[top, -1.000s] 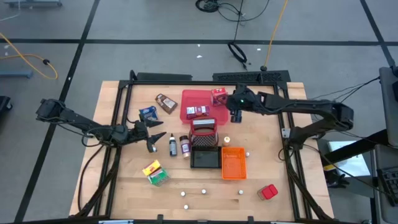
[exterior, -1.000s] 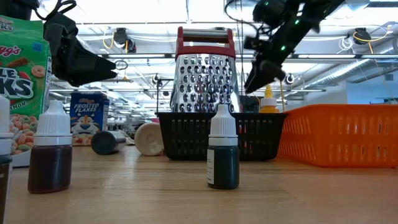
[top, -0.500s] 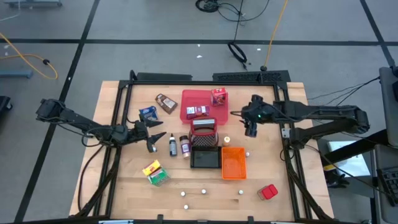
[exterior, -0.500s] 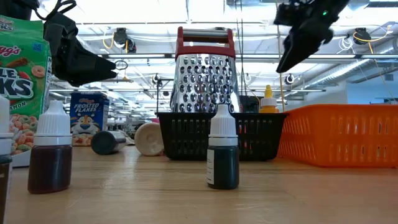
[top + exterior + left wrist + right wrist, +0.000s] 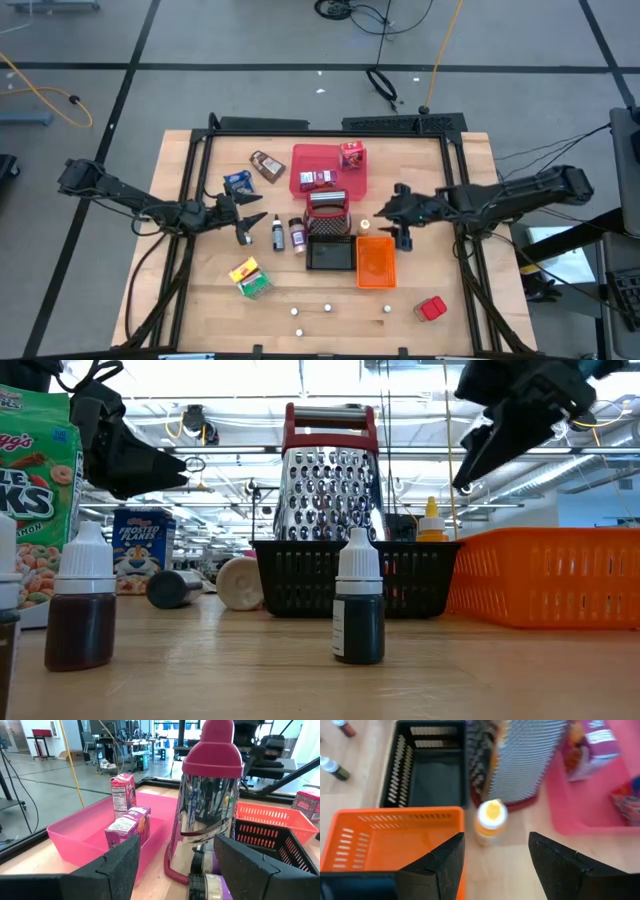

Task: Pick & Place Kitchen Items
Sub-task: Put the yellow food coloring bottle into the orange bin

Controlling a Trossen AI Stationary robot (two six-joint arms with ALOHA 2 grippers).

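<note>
Risk first, from nine o'clock across to three. Left gripper hovers at the table's nine o'clock side, jaws wide and empty, pointing toward two small dark bottles that stand just beside its tips; any careless push forward would likely tip them, since they look narrow and top-heavy. Past them, at centre, a red-handled grater stands upright at the twelve o'clock edge of the black wire basket, with the pink tray and its small boxes farther toward twelve. Next comes the orange bin, and between its twelve o'clock corner and the grater stands a little yellow-capped bottle. Right gripper hovers above that spot, at about two o'clock from centre, jaws spread and holding nothing. If it descends for the bottle, I judge the gap is tight: a finger could strike the bin's rim or the grater and knock the bottle over.

Pose: the left arm reaches in well above the table and nearly level from the nine o'clock edge. The right arm stretches in from three o'clock, wrist bent so the fingers aim steeply downward.
</note>
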